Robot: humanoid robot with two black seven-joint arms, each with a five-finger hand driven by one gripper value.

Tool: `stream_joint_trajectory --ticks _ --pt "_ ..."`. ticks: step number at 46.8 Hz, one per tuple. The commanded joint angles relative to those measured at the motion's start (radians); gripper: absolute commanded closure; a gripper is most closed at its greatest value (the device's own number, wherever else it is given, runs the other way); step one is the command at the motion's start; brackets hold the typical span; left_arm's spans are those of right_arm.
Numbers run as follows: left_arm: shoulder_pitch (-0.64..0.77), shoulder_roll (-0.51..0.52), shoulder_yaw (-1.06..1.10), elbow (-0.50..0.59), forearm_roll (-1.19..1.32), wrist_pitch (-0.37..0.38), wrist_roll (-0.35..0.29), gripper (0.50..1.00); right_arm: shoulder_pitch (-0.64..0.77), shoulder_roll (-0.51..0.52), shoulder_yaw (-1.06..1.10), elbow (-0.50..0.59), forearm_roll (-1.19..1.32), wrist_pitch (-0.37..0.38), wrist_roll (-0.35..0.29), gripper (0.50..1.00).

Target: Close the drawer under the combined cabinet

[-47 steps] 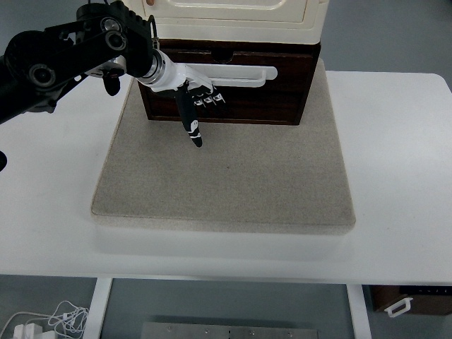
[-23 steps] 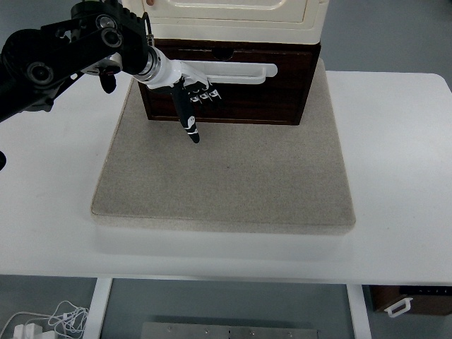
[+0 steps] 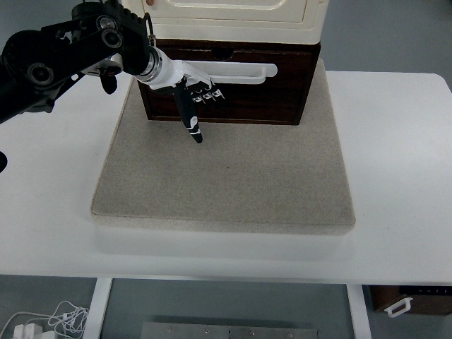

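Now left hand [image 3: 192, 95] against dark drawer [image 3: 233, 95] front, fingers open, holding nothing

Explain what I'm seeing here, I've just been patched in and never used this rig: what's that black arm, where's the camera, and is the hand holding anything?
One camera looks steeply down from the robot's own side. The black jointed arm from the picture's left is the robot's left arm; its left hand rests against the front of the dark wooden drawer, beside the white handle. The fingers are open and one points down; it grips nothing. The drawer sits under a cream cabinet, on a grey mat on a white table. The right arm is out of view.
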Motion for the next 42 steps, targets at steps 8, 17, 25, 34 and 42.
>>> stream_joint_trajectory --ticks 8,17,25,34,42 --pt "0.000 0.000 -0.001 0.012 0.000 0.000 -0.010 0.504 0.000 0.000 0.000 0.000 0.000 0.000 0.000 0.548" --pt "0.000 0.000 -0.001 0.012 0.000 0.000 -0.010 0.501 0.000 0.000 0.000 0.000 0.000 0.000 0.000 0.548" --pt "0.003 0.000 -0.001 0.015 0.002 0.000 -0.010 0.504 0.000 0.000 0.000 0.000 0.000 0.002 0.000 0.548" --pt "0.003 0.000 -0.001 0.017 0.008 0.000 -0.014 0.504 0.000 0.000 0.000 0.000 0.000 0.000 0.000 0.548" --pt "0.005 0.000 -0.002 -0.003 0.002 0.000 -0.042 0.501 0.000 0.000 0.000 0.000 0.000 0.000 0.000 0.548"
